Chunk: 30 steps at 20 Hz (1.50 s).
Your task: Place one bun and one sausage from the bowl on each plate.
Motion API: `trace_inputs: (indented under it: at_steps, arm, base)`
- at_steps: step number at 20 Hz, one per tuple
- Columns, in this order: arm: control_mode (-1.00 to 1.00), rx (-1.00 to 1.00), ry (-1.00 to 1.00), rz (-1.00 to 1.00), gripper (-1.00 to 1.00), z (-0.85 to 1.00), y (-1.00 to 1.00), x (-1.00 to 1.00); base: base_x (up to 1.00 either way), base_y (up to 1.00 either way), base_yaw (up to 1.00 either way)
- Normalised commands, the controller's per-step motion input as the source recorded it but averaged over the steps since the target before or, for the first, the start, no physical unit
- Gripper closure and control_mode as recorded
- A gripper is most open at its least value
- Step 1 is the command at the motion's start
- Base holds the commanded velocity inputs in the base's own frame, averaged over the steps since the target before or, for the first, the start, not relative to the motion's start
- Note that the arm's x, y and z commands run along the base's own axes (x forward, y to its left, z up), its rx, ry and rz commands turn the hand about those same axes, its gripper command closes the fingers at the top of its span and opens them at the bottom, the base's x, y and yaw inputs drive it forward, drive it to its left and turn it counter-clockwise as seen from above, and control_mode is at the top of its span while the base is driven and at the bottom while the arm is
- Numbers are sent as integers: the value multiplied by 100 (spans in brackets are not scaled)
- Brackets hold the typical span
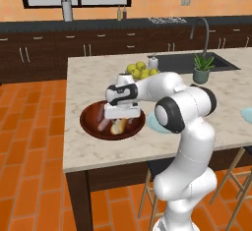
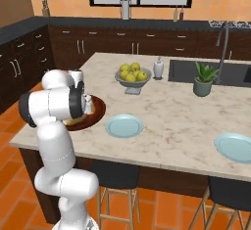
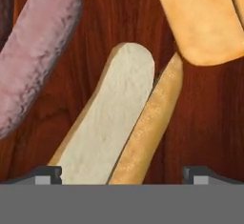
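While pincer [image 3: 122,173] gapes (wide), bun [image 3: 114,123] lies between tips.

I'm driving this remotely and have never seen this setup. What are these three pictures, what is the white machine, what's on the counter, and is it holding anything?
The white machine is a robot arm with a two-finger gripper. Two pictures come from cameras behind it, left and right; the third looks down from its hand. On the island counter sit a wooden bowl of buns and sausages, two light blue plates, a grey bowl of fruit and a potted plant. The fingers stand open just above a split bun in the bowl, a sausage beside it. Nothing is held.
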Motion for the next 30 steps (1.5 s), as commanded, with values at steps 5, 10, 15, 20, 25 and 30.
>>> trace_inputs:
  at_steps: [5, 10, 15, 20, 25, 30]
  arm:
    - [-100, 0, 0, 0, -100, -16, 5, 5]
    - [-100, 0, 0, 0, 100, -10, 6, 4]
    - [-100, 0, -4, 0, 100, 18, -1, -3]
    - [-100, 0, -3, -2, 100, 70, -47, -41]
    - [-100, 1, 0, 0, 100, 33, -100, -50]
    - [-100, 10, -1, 2, 100, 6, -100, -8]
  base:
    - [0, 0, 0]
    - [0, 0, 0]
    - [0, 0, 0]
    - [0, 0, 0]
    - [0, 0, 0]
    - [0, 0, 0]
